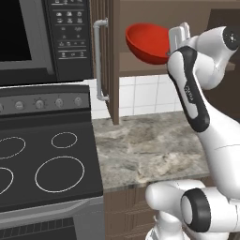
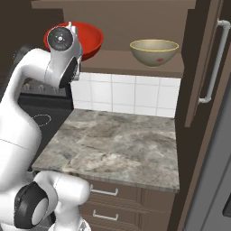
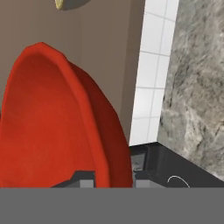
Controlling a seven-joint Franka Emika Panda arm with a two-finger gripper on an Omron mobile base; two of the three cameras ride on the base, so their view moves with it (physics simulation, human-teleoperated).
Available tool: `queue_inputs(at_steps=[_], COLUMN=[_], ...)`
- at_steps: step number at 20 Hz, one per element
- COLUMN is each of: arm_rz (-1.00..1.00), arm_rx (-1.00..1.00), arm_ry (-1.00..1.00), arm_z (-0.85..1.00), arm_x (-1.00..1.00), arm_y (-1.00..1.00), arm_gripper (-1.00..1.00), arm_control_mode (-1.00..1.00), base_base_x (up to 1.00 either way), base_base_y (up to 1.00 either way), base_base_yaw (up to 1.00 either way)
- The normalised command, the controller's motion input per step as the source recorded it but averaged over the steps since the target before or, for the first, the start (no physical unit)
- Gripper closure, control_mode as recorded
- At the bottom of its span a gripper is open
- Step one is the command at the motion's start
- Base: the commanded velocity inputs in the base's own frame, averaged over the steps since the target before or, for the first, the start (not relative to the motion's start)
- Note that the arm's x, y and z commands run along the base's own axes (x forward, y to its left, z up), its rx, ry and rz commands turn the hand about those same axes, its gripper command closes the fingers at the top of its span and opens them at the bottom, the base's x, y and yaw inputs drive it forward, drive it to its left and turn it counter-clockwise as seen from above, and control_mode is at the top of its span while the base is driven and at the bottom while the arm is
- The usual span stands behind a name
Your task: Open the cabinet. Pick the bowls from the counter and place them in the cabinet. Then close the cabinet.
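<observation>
Right base view: a white robot arm's gripper (image 3: 113,179), closed on the rim of a glossy red round bowl (image 2: 88,40), holds it at the left end of the open brown wooden cabinet's shelf (image 2: 135,63), well apart from the beige-tan bowl (image 2: 154,51) resting upright toward the right end. The red bowl tilts, mouth turned sideways; being round, it has no long axis. Levelling it over the shelf before release looks wise, lest it roll off the front edge.

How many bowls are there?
2. The red bowl is at the left end of the cabinet shelf, held in the gripper. The beige bowl sits farther right on the same shelf.
</observation>
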Motion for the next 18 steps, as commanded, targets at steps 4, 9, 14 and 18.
queue_inputs(at_steps=[4,9,14,18], arm_rz=[0.0,0.0,0.0,0.0], arm_rx=[0.0,0.0,0.0,0.0], arm_ry=[0.0,0.0,0.0,0.0], arm_z=[-0.16,-0.11,-0.13,-0.21], arm_x=[0.5,0.51,0.48,0.47], arm_y=[0.01,0.0,0.0,0.01], arm_gripper=[1.0,1.0,1.0,1.0], arm_control_mode=[-1.0,-1.0,-1.0,-1.0], base_base_x=[0.0,0.0,0.0,0.0], base_base_y=[0.0,0.0,0.0,0.0], base_base_yaw=[0.0,0.0,0.0,0.0])
